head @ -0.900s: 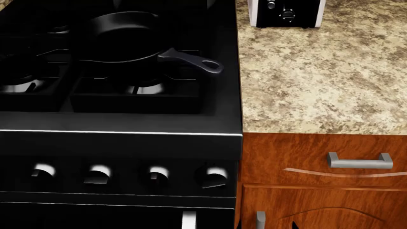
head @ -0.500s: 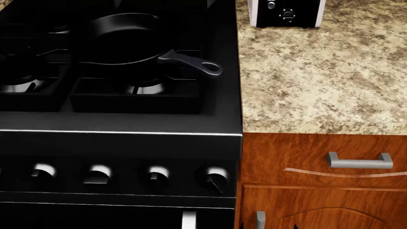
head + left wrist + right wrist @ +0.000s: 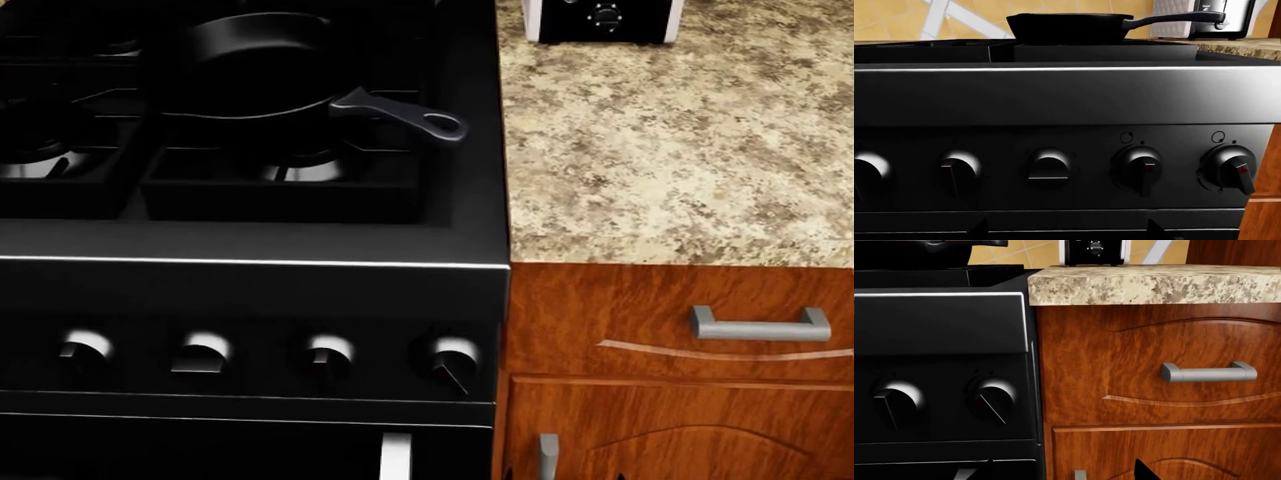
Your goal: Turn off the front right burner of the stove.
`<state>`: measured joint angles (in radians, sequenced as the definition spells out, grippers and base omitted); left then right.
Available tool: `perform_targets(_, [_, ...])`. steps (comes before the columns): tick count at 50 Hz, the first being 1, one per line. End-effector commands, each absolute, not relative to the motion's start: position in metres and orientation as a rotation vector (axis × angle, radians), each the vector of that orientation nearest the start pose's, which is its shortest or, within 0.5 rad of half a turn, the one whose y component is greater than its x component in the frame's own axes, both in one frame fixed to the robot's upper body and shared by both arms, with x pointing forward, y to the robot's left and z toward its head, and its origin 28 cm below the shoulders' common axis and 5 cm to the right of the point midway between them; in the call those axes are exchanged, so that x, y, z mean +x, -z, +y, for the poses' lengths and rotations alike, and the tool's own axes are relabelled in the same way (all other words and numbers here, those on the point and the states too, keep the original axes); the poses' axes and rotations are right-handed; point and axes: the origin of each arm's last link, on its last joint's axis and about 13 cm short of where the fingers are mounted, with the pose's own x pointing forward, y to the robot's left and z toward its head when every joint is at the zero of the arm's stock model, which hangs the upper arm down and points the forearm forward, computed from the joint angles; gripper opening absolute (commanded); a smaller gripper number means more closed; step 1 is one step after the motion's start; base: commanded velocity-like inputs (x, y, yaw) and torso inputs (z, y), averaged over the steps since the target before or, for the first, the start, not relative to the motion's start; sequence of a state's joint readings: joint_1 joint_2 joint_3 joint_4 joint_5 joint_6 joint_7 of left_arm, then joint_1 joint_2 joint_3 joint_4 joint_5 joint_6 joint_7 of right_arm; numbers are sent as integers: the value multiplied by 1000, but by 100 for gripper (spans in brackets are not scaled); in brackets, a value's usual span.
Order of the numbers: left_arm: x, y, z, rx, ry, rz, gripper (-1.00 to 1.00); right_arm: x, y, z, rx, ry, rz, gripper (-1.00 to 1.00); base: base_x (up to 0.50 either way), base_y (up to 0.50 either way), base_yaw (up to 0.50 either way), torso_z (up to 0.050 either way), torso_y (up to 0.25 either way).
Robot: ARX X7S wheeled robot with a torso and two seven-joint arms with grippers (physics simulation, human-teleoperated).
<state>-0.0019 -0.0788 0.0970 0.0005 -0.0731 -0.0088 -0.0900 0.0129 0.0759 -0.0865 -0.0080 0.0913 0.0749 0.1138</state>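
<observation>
The glossy black stove (image 3: 254,285) fills the left of the head view. Its front right burner (image 3: 310,171) shows a pale-glinting cap under a black grate, with no flame visible. A black skillet (image 3: 254,60) sits behind it. The rightmost knob (image 3: 451,362) has its pointer slanting down-right; it also shows in the left wrist view (image 3: 1229,170) and the right wrist view (image 3: 991,401). My left gripper (image 3: 1067,234) is open and faces the knob panel from a distance. My right gripper (image 3: 1064,472) is open and faces the stove's right edge and the cabinet. My right gripper's fingertips just show at the bottom edge of the head view.
A speckled countertop (image 3: 667,150) lies right of the stove, with a toaster (image 3: 601,18) at its back. Below it are wooden cabinets (image 3: 641,400) with a silver drawer handle (image 3: 758,325). The skillet handle (image 3: 407,115) points right over the grate.
The rightmost knob's pointer has turned from nearly level to slanting down-right. The head view has shifted, so the stove top sits a little higher in the picture.
</observation>
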Motion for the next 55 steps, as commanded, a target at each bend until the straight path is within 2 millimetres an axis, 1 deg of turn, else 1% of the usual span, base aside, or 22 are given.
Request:
perform_targets(1, [210, -13, 204, 14, 9, 16, 100, 211, -14, -97, 10, 27, 64, 100, 0, 0, 0, -50, 0])
perform_targets(12, [208, -14, 204, 10, 9, 11, 100, 212, -17, -96, 6, 28, 62, 100, 0, 0, 0, -50, 0])
perform_targets(40, [208, -12, 204, 5, 8, 10, 100, 211, -14, -96, 13, 24, 83, 100, 0, 0, 0, -50, 0])
perform_targets(55, [208, -14, 205, 6, 9, 6, 100, 214, -16, -95, 12, 20, 86, 100, 0, 0, 0, -50, 0])
